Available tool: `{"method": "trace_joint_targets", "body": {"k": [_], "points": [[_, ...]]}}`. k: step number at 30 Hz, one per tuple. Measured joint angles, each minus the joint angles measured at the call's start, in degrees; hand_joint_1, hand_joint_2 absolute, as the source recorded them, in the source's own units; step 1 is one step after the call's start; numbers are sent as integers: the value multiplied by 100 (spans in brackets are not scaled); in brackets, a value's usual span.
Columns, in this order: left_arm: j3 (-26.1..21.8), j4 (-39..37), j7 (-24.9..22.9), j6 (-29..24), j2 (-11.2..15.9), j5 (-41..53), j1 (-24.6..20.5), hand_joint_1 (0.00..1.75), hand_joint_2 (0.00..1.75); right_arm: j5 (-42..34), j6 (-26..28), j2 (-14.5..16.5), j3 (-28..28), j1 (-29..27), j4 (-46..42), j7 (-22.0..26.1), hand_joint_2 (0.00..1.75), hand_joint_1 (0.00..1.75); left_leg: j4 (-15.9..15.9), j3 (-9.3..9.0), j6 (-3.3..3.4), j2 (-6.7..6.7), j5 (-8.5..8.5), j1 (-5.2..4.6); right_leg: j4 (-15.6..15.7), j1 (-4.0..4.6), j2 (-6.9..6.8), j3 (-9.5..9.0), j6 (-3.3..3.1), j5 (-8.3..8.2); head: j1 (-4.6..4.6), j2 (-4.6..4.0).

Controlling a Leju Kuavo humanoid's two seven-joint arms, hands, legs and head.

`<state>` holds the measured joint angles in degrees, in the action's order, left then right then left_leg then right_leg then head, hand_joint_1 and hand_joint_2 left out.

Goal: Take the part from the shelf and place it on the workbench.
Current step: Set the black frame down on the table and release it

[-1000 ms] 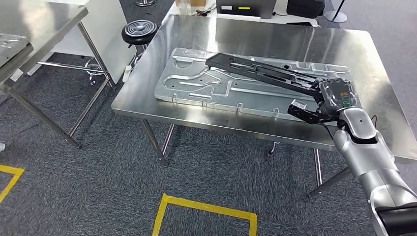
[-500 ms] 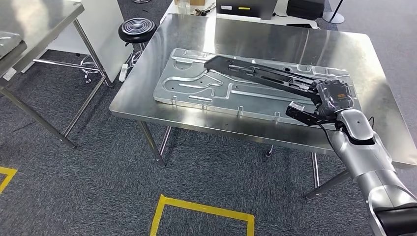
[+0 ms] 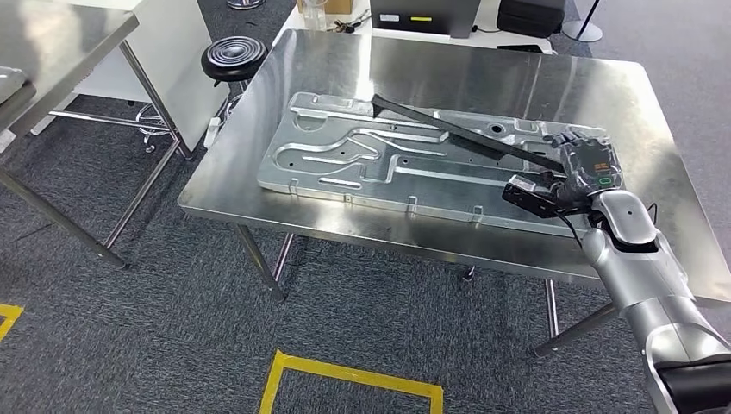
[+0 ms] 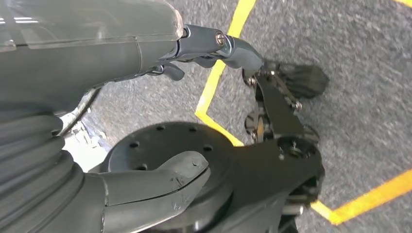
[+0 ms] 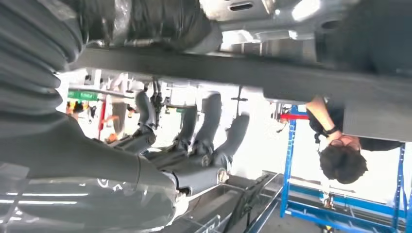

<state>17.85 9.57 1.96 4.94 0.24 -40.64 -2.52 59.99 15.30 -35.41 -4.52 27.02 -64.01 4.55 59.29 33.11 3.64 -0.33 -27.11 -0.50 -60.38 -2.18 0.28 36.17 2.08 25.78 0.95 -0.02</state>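
Steel workbench (image 3: 362, 207) on grey carpet carries an embossed metal panel (image 3: 345, 164). Right hand (image 3: 576, 177) lets go of the long black bracket part (image 3: 448, 129) at its near-right end (far end low over panel). Early withdrawal risks sliding; left hand (image 4: 145, 184) hangs empty, fingers apart.

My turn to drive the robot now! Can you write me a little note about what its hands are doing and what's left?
Right hand: letting go of one end of the long black part, fingers open.
Left hand: hangs low over the carpet, holding nothing.
Part: off the shelf, stretched slantwise over the silver stamped panel on the workbench. Whether its far end touches down is unclear.
Done: pickup and carry.
Left: let the part settle flat, draw the arm back.
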Motion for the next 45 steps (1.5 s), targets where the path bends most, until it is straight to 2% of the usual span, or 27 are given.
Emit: {"method": "trace_joint_targets", "body": {"k": [1,6,10,11,15,23,26,27,30,31,32,34,35,36,37,38,39,40,41,42,44,45], "points": [[-5,0,13,9,0,-37,-3,0,0,1,0,2,-1,6,4,0,0,0,-12,-10,2,1,1,0,0,9,2,-6,-17,8,0,0],[-25,0,10,17,-1,-79,-5,0,0,1,-4,2,-1,33,13,0,0,0,-41,-30,-20,1,1,13,-3,42,0,-23,-73,27,1,0],[-34,0,7,22,-2,-79,-3,0,0,-11,-16,2,-1,63,16,15,0,0,-52,-32,-168,2,5,26,-6,51,-3,-24,-83,28,1,-1],[-34,0,7,22,-2,-78,-2,0,0,-40,-18,2,-1,66,16,39,0,0,-53,-32,-186,2,5,27,-6,55,-5,-25,-84,28,1,-1],[-36,0,7,23,-3,-81,-1,0,0,-339,-62,21,-1,45,-84,284,0,0,-51,-32,-195,2,5,23,-4,50,-10,-33,-81,22,1,0],[-41,0,5,22,-4,-97,2,0,0,-699,-215,148,-62,-117,-872,600,0,0,-47,-42,-194,2,6,15,32,37,-13,-53,-57,7,2,0],[-41,0,7,22,-4,-101,5,0,0,-866,-312,180,-137,-153,-1129,802,131,0,-39,-30,-190,2,-1,10,57,25,-17,-66,-44,-5,1,0],[-42,0,7,23,-1,-103,5,0,0,-904,-346,197,-192,-166,-1242,865,175,0,-41,-26,-168,2,-3,0,86,11,-23,-81,-23,-19,1,0],[-43,0,9,27,4,-112,-8,0,0,-857,-372,274,-417,-218,-1610,949,175,0,-286,-159,-44,-8,112,20,189,3,-47,-164,47,-42,2,-1],[-44,0,9,31,3,-120,-11,0,0,-789,-368,316,-523,-218,-1716,949,131,0,-405,-229,-16,-15,175,43,91,15,-45,-135,48,44,3,-1],[-45,0,9,35,2,-127,-12,0,0,-705,-362,371,-658,-212,-1804,932,87,0,-491,-285,-3,-23,226,66,-142,21,-41,-37,41,196,6,-1],[-47,0,7,41,2,-135,-10,0,0,-551,-353,498,-963,-193,-1919,874,0,0,-516,-296,-2,-51,247,73,-855,13,-29,289,49,555,5,-1],[-48,0,6,42,2,-136,-7,0,0,-503,-348,558,-1100,-193,-1955,839,0,0,-495,-286,-16,-81,238,81,-1127,-4,-29,417,66,637,5,-1],[-48,0,6,43,2,-137,-4,0,0,-474,-341,610,-1216,-187,-1984,811,0,0,-462,-275,-40,-124,221,95,-1216,-28,-29,457,90,612,4,-1],[-48,0,6,44,3,-137,-3,0,0,-458,-331,656,-1321,-169,-2013,789,0,0,-413,-263,-78,-179,195,116,-1076,-55,-27,380,118,479,4,-1],[-48,0,7,46,3,-137,-3,0,0,-451,-319,693,-1414,-140,-2040,773,0,0,-344,-249,-126,-236,155,143,-753,-89,-2,209,153,286,4,-1],[-49,0,7,47,6,-137,-3,0,0,-448,-302,728,-1504,-105,-2063,763,0,0,-264,-219,-184,-293,107,167,-421,-113,83,30,188,171,5,-1],[-49,0,8,47,11,-137,-9,0,0,-449,-282,760,-1587,-70,-2085,757,0,0,-163,-177,-244,-347,57,179,-154,-123,156,-109,184,99,6,-1],[-50,0,9,46,15,-137,-10,0,0,-452,-262,792,-1665,-47,-2109,753,0,0,-88,-128,-294,-393,20,188,-17,-118,204,-177,154,97,9,0],[-50,0,11,46,20,-137,-4,0,0,-458,-242,827,-1738,-33,-2132,749,0,0,-50,-77,-339,-437,4,191,-13,-91,224,-178,100,150,11,0],[-50,0,15,48,18,-137,15,0,0,-453,-189,902,-1863,-18,-2192,745,0,0,-39,-26,-398,-501,2,214,-39,-60,121,-160,-28,150,13,0],[-50,0,15,48,16,-138,22,0,0,-433,-156,943,-1917,-11,-2223,740,0,0,2,-3,-420,-463,-24,221,-40,-53,74,-162,-78,152,11,0]]}}
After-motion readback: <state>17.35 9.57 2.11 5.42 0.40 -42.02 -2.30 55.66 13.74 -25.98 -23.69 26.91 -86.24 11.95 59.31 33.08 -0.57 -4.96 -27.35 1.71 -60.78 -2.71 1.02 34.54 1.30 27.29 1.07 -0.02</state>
